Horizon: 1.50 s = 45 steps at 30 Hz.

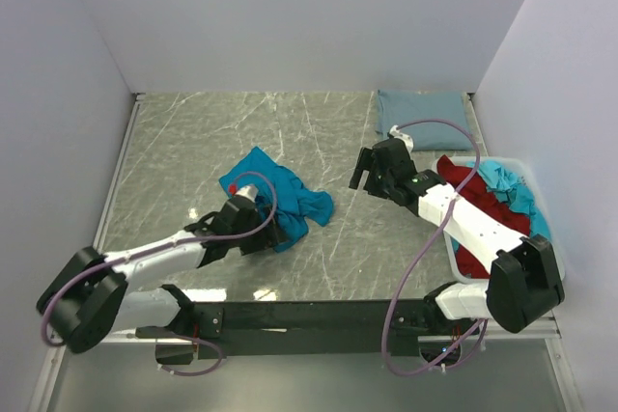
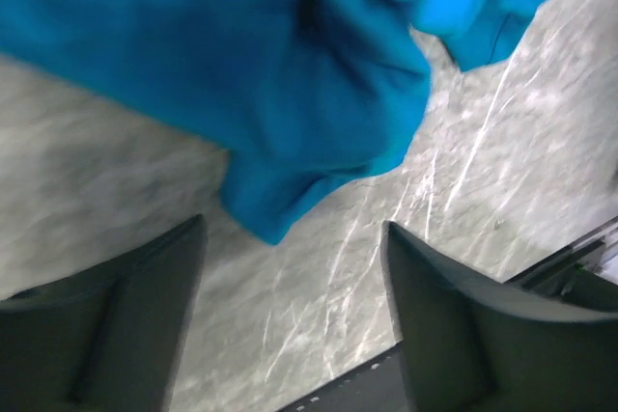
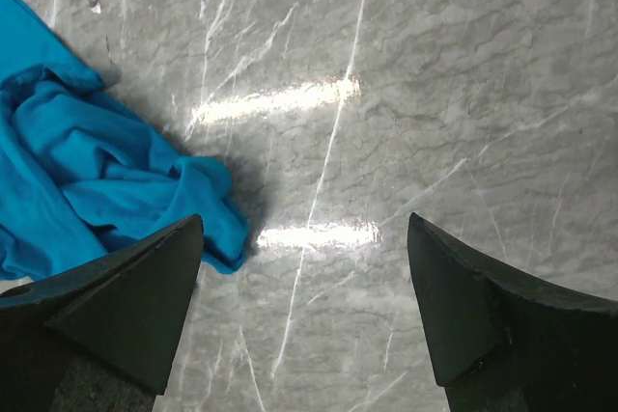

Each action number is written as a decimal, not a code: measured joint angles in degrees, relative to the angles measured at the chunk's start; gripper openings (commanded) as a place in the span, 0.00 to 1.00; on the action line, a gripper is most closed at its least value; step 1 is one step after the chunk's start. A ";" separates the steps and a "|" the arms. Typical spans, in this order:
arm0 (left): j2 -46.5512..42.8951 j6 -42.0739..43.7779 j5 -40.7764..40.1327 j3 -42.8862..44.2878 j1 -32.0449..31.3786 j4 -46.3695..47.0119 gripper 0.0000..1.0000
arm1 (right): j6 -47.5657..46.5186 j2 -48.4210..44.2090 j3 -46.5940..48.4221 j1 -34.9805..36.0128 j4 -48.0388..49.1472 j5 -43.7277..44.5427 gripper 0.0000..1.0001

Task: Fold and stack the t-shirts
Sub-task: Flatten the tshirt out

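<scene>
Teal-blue t-shirt (image 1: 295,196) crumpled, long axis diagonal, far-left to near-right

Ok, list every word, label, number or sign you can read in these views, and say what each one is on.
No text can be read in any view.
teal-blue t-shirt: a small red patch at its left edge, perhaps a tag, too small to read.
grey-blue t-shirt, folded at the far side: plain, no print.
white bin: no label shows.
</scene>
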 measured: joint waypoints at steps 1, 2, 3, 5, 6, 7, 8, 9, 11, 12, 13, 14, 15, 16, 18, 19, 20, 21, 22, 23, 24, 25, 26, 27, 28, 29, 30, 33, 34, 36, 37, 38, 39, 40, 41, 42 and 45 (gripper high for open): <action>1.95 0.20 -0.17 1.16 -0.74 0.48 0.70 | 0.02 -0.22 -0.33 -0.07 0.15 -0.22 0.91; 3.76 0.57 -0.31 2.08 -1.38 0.87 0.66 | 0.00 -0.33 -0.46 -0.11 0.22 -0.44 0.91; 5.03 0.90 -0.55 2.58 -1.84 1.16 0.55 | 0.00 -0.37 -0.55 -0.20 0.48 -0.55 0.91; 7.15 1.14 -1.09 3.21 -2.49 1.29 0.47 | -0.02 -0.37 -0.72 -0.26 0.81 -0.83 0.91; 7.96 1.33 -1.46 3.61 -2.69 1.16 0.42 | -0.04 -0.37 -0.92 -0.26 1.01 -0.96 0.91; 8.72 1.38 -1.97 4.17 -2.89 1.03 0.40 | -0.11 -0.37 -1.05 -0.26 1.07 -1.14 0.91; 9.68 1.51 -2.75 4.90 -3.06 0.74 0.38 | -0.13 -0.37 -1.14 -0.26 1.03 -1.31 0.91; 10.49 1.60 -3.21 5.44 -3.19 0.70 0.37 | -0.13 -0.37 -1.20 -0.26 1.05 -1.40 0.91; 11.65 1.62 -4.26 6.38 -3.67 0.72 0.35 | -0.17 -0.50 -1.40 -0.35 1.11 -1.62 0.91; 12.00 1.57 -4.92 6.58 -3.93 0.72 0.34 | -0.22 -0.68 -1.60 -0.44 1.16 -1.66 0.91; 12.22 1.42 -5.42 6.82 -4.17 0.70 0.32 | -0.35 -0.94 -1.90 -0.48 1.29 -1.75 0.90; 12.52 1.27 -6.05 7.13 -4.48 0.61 0.29 | -0.37 -1.14 -2.19 -0.48 1.27 -1.77 0.90; 12.92 1.11 -6.64 7.48 -4.76 0.33 0.18 | -0.44 -1.31 -2.36 -0.48 1.16 -1.81 0.90; 13.42 0.90 -7.21 7.91 -5.03 0.09 0.06 | -0.57 -1.51 -2.60 -0.48 1.18 -1.81 0.90; 14.45 0.76 -8.13 8.76 -5.40 -0.33 0.00 | -0.87 -2.08 -3.28 -0.48 1.18 -1.77 0.90; 14.67 0.96 -8.37 9.22 -5.57 -0.63 0.00 | -1.03 -2.36 -3.58 -0.48 1.11 -1.77 0.89; 14.75 0.96 -8.57 9.49 -5.70 -1.09 0.01 | -1.46 -2.75 -3.93 -0.48 1.14 -1.77 0.89; 14.53 0.98 -8.74 9.53 -5.77 -1.51 0.00 | -2.08 -3.13 -4.24 -0.48 1.09 -1.86 0.88; 14.10 0.98 -8.87 9.53 -5.79 -2.10 0.00 | -2.80 -3.56 -4.57 -0.46 1.18 -2.08 0.88; 13.09 0.96 -9.18 9.46 -5.81 -3.10 0.00 | -3.69 -4.02 -4.96 -0.46 1.40 -2.45 0.87; 11.80 0.96 -9.42 9.25 -5.81 -3.52 0.00 | -4.61 -4.44 -5.46 -0.31 1.53 -2.84 0.87; 9.60 0.94 -9.84 8.83 -5.79 -4.17 0.00 | -5.40 -4.83 -5.92 0.09 1.64 -3.08 0.87; 7.21 0.83 -10.40 8.50 -5.79 -4.92 0.00 | -5.92 -4.94 -6.23 0.37 1.57 -3.32 0.87; 3.96 0.68 -11.50 8.33 -5.77 -5.84 0.00 | -6.49 -5.01 -6.69 1.03 1.88 -3.65 0.87; 1.07 0.52 -12.50 8.33 -5.64 -6.80 0.00 | -7.04 -4.96 -7.06 1.88 2.01 -3.96 0.87; -1.38 0.42 -13.53 8.33 -5.40 -7.67 0.00 | -7.39 -4.83 -7.45 3.15 2.36 -4.11 0.87; -4.11 0.15 -14.97 8.33 -5.05 -8.72 0.00 | -7.72 -4.57 -7.82 4.74 2.67 -4.57 0.87; -11.02 -1.07 -19.85 8.33 -3.63 -12.96 0.00 | -8.09 -1.90 -7.91 9.73 4.87 -5.75 0.81; -12.74 -1.84 -21.44 8.33 -3.23 -14.47 0.00 | -8.11 -0.17 -7.87 11.23 6.03 -6.54 0.78; -15.63 -3.41 -24.33 8.33 -2.60 -17.42 0.00 | -7.74 3.69 -7.45 13.22 7.67 -7.91 0.75; -17.20 -4.15 -26.03 8.31 -2.34 -19.37 0.00 | -7.41 5.84 -7.30 13.68 8.59 -8.35 0.75; -18.53 -5.03 -27.30 8.24 -2.14 -20.83 0.00 | -6.88 7.87 -7.26 13.88 9.40 -9.03 0.74; -19.43 -5.51 -28.13 8.11 -2.08 -21.79 0.00 | -6.47 9.60 -7.26 13.92 10.01 -9.77 0.73; -20.76 -6.32 -29.05 7.80 -1.99 -22.80 0.00 | -5.88 11.41 -7.26 14.01 10.62 -10.82 0.73; -21.92 -6.64 -29.62 7.45 -1.90 -23.71 0.00 | -5.33 12.92 -7.26 14.19 11.54 -11.96 0.72; -22.69 -6.95 -30.03 7.13 -1.86 -24.09 0.00 | -4.94 13.84 -7.26 14.25 12.35 -12.76 0.72; -23.76 -7.74 -30.93 6.29 -1.79 -25.05 0.00 | -3.91 15.56 -6.29 14.82 15.08 -14.88 0.70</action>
